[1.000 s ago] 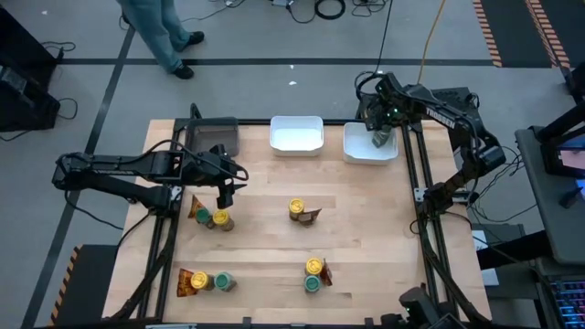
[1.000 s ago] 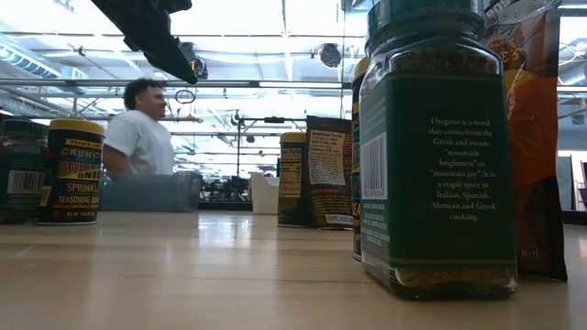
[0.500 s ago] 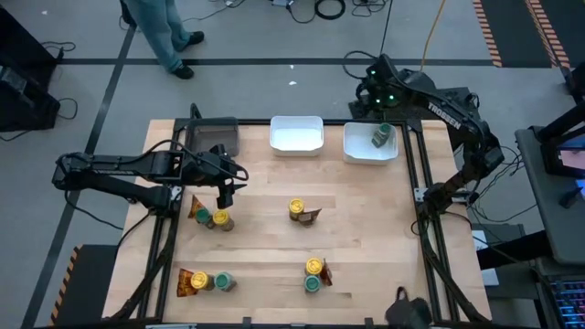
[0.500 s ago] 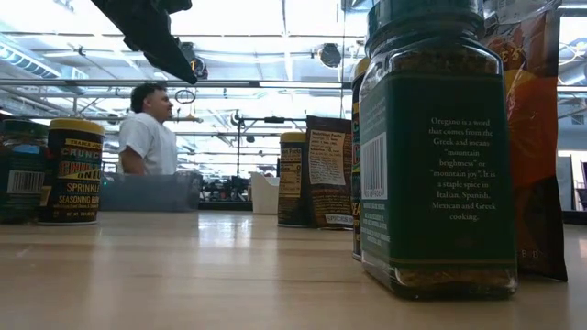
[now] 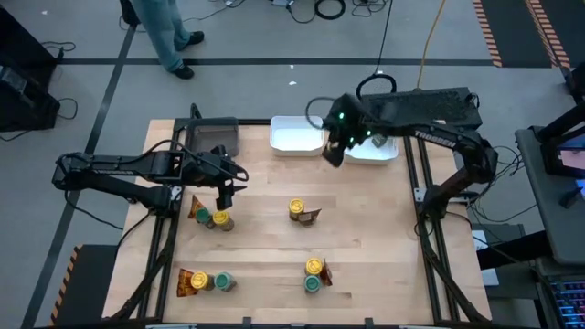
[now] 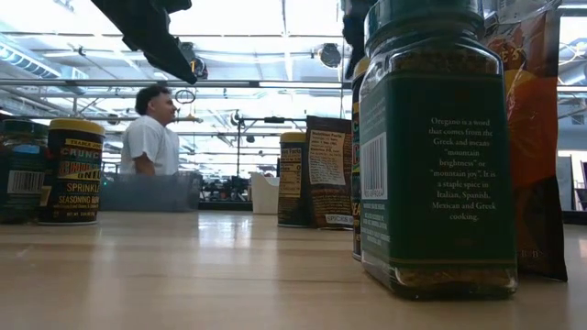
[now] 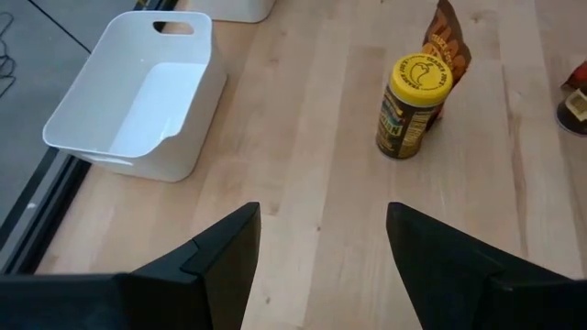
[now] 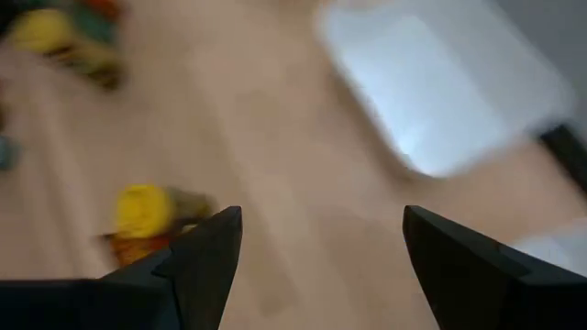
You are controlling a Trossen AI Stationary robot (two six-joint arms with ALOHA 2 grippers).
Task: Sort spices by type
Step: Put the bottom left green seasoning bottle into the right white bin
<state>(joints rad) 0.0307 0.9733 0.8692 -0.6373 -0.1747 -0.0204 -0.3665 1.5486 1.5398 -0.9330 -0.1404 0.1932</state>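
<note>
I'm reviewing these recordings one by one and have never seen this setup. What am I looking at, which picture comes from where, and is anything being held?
Two dark robot arms work at a wooden table. One picture looks straight down, one sits at table-top height, and two come from cameras on the arms' wrists. The left hand hangs open over bare table near a yellow-lidded jar and holds nothing. The right hand is open and empty beside the middle white tray. More spice jars and orange-brown packets stand in small groups. A grey tray and another white tray sit along the far edge.
</note>
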